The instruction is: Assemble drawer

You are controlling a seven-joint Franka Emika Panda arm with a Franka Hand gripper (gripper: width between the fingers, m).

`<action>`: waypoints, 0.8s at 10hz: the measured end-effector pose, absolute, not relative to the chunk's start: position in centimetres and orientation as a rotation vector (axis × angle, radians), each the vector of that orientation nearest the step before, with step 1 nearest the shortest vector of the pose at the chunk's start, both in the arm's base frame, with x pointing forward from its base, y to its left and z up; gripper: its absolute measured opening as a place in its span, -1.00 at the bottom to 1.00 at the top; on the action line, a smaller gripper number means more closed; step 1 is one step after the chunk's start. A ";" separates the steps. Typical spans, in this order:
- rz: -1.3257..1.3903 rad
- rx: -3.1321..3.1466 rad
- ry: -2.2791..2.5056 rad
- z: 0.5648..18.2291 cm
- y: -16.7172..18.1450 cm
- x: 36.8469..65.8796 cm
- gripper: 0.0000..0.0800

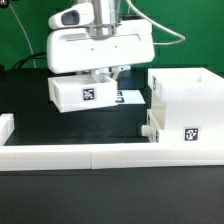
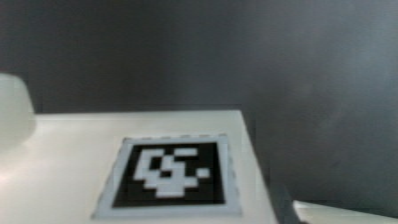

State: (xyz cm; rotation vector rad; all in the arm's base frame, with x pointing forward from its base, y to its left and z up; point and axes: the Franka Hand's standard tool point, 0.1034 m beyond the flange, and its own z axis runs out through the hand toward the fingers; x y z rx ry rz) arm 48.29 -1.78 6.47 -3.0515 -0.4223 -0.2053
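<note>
Jaws of the gripper (image 1: 101, 77) pinch a tray (image 1: 80, 95) (its tag showing).

The tray (image 1: 84, 95) sits right under the tool (image 1: 104, 74), to the exterior view's left of the box (image 1: 185, 100). The box stands on the tabletop (image 1: 28, 104), just behind the wall (image 1: 100, 156). The marker board (image 1: 130, 97) lies behind the tray, between it and the box. A knob (image 1: 148, 128) juts from the box's side facing the tray.
</note>
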 end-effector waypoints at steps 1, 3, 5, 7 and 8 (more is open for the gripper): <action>-0.203 -3.051 -0.433 6.4 -2.0 48.2 -0.89; -0.202 -3.048 -0.463 6.3 -2.0 48.2 -0.89; -0.203 -3.033 -0.580 6.2 -2.1 48.2 -0.89; -0.195 -2.979 -0.862 6.3 -2.6 48.4 -0.89; -0.187 -2.957 -0.926 6.6 -2.5 49.0 -0.89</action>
